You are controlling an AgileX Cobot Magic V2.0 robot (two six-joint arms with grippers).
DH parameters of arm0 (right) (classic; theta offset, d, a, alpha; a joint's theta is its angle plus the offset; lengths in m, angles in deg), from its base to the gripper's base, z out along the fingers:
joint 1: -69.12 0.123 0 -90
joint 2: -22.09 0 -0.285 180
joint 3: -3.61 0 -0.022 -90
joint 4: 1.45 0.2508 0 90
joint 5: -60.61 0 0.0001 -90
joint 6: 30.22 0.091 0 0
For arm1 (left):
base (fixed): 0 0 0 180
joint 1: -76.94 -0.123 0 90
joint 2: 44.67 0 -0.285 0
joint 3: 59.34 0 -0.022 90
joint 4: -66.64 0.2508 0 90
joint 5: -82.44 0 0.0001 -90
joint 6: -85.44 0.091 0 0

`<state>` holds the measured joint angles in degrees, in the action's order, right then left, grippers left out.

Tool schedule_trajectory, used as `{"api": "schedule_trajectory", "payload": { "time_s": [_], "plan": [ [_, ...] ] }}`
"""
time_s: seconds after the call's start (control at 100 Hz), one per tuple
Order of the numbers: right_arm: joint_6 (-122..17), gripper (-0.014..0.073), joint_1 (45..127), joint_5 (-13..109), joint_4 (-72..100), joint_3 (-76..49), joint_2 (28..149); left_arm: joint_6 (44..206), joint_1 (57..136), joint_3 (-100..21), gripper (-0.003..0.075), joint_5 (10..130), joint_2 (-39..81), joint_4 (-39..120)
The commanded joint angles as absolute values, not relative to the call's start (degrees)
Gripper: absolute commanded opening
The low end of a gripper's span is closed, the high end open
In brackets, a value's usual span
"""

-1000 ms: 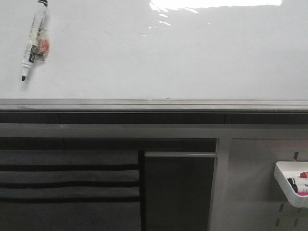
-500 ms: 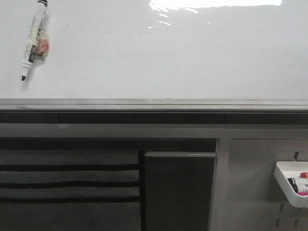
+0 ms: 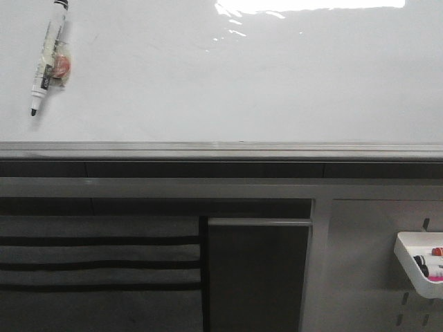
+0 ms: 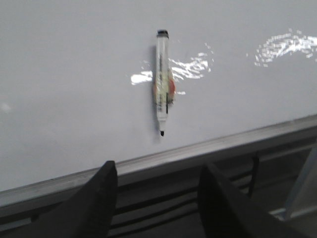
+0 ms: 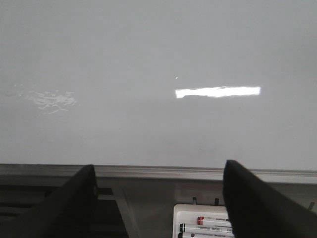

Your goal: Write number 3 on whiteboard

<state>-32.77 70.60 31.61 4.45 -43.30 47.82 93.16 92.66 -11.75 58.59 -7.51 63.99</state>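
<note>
The whiteboard (image 3: 242,76) is glossy white with glare and a grey frame edge along its bottom; no number 3 shows on it. A white marker (image 3: 48,59) with a black tip pointing down hangs on the board at its upper left, an orange-red piece at its middle. It also shows in the left wrist view (image 4: 162,82). My left gripper (image 4: 157,171) is open and empty, below the marker near the frame edge (image 4: 198,148). My right gripper (image 5: 158,173) is open and empty, facing the bare whiteboard (image 5: 148,74). Neither gripper shows in the front view.
A white tray (image 3: 421,264) with several markers hangs on the grey perforated panel (image 3: 360,263) at the lower right; it also shows in the right wrist view (image 5: 203,223). A dark slatted panel (image 3: 97,263) and a dark block (image 3: 256,273) lie below the board.
</note>
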Motion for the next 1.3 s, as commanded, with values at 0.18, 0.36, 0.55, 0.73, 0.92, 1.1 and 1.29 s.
{"api": "schedule_trajectory", "payload": {
  "time_s": [0.18,0.36,0.55,0.73,0.92,1.1,1.29],
  "plan": [
    [-35.64,0.0476,70.37,34.72,7.15,-41.02,49.81,93.29,96.17,-14.19,0.0333,76.32,11.38,63.32],
    [-35.64,0.0476,70.37,34.72,7.15,-41.02,49.81,93.29,96.17,-15.28,0.0333,84.45,21.70,63.32],
    [-35.64,0.0476,70.37,34.72,7.15,-41.02,49.81,93.29,96.06,-18.31,0.0333,90.50,30.24,63.32],
    [-35.64,0.0476,70.37,34.72,7.15,-41.02,49.81,93.15,94.13,-21.60,0.0333,92.26,36.89,62.90],
    [-35.64,0.0476,70.37,34.72,7.15,-41.02,49.81,93.15,94.26,-25.11,0.0333,92.26,42.24,63.24],
    [-35.64,0.0476,70.37,34.72,7.15,-41.02,49.81,93.15,94.26,-26.81,0.0333,93.66,44.71,63.82],
    [-35.64,0.0476,70.37,34.72,7.15,-41.02,49.81,93.15,94.26,-26.81,0.0253,94.62,46.22,64.13]
  ]
}}
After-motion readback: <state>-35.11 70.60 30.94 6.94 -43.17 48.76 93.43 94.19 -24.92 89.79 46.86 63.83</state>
